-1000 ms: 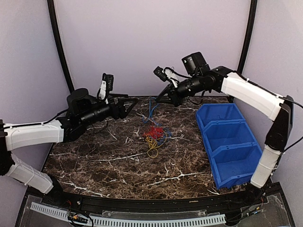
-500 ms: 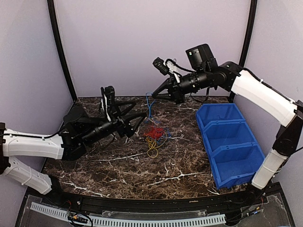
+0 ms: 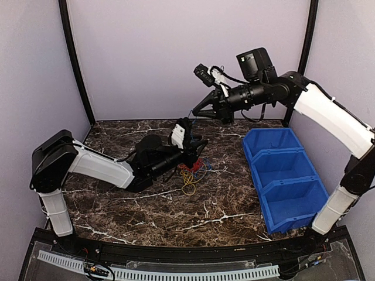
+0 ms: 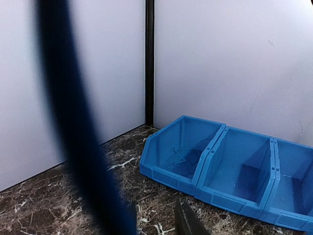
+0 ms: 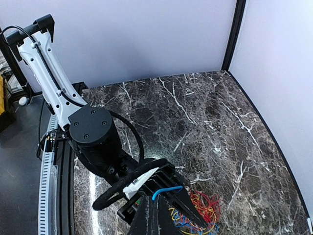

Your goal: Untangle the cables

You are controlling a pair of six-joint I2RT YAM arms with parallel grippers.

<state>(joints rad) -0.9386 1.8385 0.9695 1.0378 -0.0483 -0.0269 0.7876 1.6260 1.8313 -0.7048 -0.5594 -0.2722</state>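
Note:
The cables (image 3: 188, 171) lie as a small red, yellow and blue knot in the middle of the marble table, also seen in the right wrist view (image 5: 208, 208). My left gripper (image 3: 199, 153) reaches in well above the table, at the hanging blue strand. In its own view (image 4: 156, 224) the fingertips stand a little apart, with bare marble between them. My right gripper (image 3: 196, 111) hangs high above the knot, shut (image 5: 154, 203) on the end of a blue strand (image 5: 168, 188). That strand crosses close and blurred before the left wrist camera (image 4: 68, 122).
A blue three-compartment bin (image 3: 275, 151) stands along the right side. In the left wrist view a thin blue wire (image 4: 183, 156) lies in the bin's (image 4: 215, 147) end compartment. The left arm's wrist (image 5: 93, 132) sits left of the knot. Walls close the back and sides.
My left arm has swung forward and right to the hanging strand, and its jaws have narrowed from wide open. The right gripper has risen slightly, still holding the blue strand.

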